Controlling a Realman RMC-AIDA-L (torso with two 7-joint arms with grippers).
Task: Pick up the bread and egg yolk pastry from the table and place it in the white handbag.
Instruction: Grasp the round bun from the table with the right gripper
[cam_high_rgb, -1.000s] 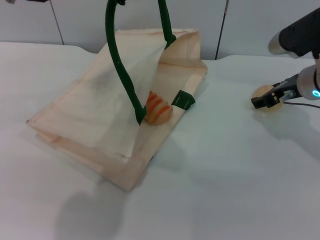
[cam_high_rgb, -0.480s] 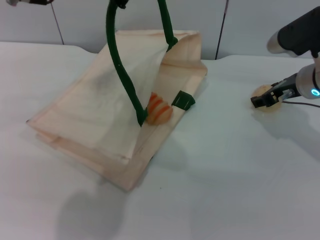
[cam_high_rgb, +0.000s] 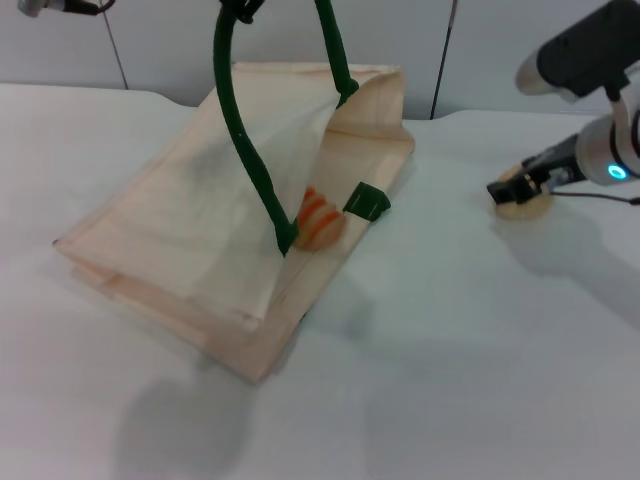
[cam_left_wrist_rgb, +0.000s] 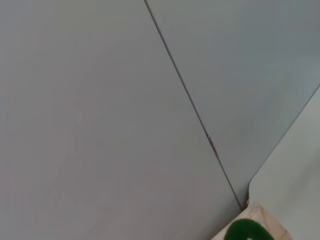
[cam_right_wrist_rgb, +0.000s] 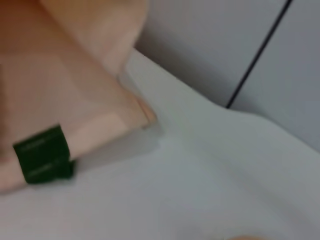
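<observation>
Head view: white handbag (cam_high_rgb: 200, 240) on the table (cam_high_rgb: 450, 380), bread (cam_high_rgb: 320, 218) in its mouth; right gripper (cam_high_rgb: 515, 185) still open at the egg yolk pastry (cam_high_rgb: 525, 200), shifted bagward since earlier. Left wrist view: green handle (cam_left_wrist_rgb: 245, 231); left claw unseen. Right wrist view: handbag corner.

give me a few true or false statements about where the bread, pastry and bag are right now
1. The bread lies inside the mouth of the white handbag. True.
2. The egg yolk pastry is already in the handbag. False: it is on the table, at the right end effector.
3. The handbag's green handle hangs slack on the table. False: it is lifted upward out of the head view.
4. The right end effector is over the handbag. False: it is off to the bag's right.
5. The bread has orange stripes. True.
</observation>
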